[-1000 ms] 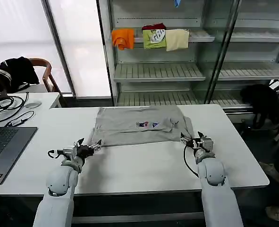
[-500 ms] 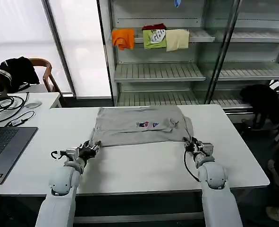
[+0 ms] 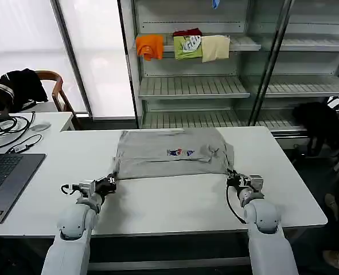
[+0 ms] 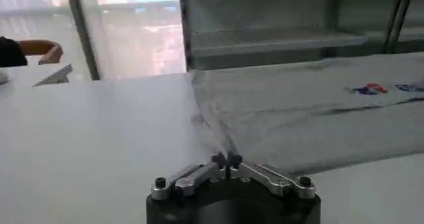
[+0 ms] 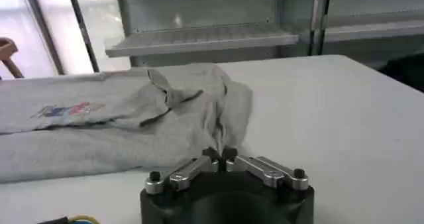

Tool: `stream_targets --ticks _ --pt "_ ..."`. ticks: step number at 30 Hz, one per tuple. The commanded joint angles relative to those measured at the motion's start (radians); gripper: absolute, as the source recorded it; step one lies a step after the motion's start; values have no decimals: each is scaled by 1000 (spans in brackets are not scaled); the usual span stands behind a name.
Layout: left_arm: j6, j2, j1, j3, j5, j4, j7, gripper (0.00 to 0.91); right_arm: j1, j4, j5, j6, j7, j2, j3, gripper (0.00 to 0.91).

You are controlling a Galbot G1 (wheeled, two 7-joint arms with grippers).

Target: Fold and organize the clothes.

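A light grey shirt [image 3: 169,150] with a small multicoloured chest print lies flat across the far half of the white table [image 3: 175,200]. My left gripper [image 3: 109,182] is shut on the shirt's near-left corner, and the cloth [image 4: 291,119] runs away from its closed fingertips [image 4: 226,160]. At the near-right corner my right gripper [image 3: 233,178] is shut on bunched fabric, and the shirt [image 5: 119,122] rises in wrinkles just beyond its jaws [image 5: 219,156]. Both grippers sit low on the tabletop.
A laptop [image 3: 6,175], cables and a mouse [image 3: 40,126] lie on the left desk. A black jacket [image 3: 19,86] hangs on a chair behind it. Shelves [image 3: 192,86] behind the table hold orange, green and cream folded clothes [image 3: 183,46]. The table's near half is bare.
Both grippers have closed on the shirt's near corners. The near edge of the shirt has hardly moved.
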Motion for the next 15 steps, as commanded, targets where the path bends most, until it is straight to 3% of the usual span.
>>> stream_targets --ticks 1,10,15 --pt "0 7 83 -14 10 -97 34 0 -71 103 45 0 11 -5 -5 0" --pt "-1 83 336 -123 -101 -342 80 0 -311 401 80 -1 35 -20 -5 0" --pt "-18 90 462 -195 -159 -454 91 0 -426 501 90 -1 58 -49 -7 0"
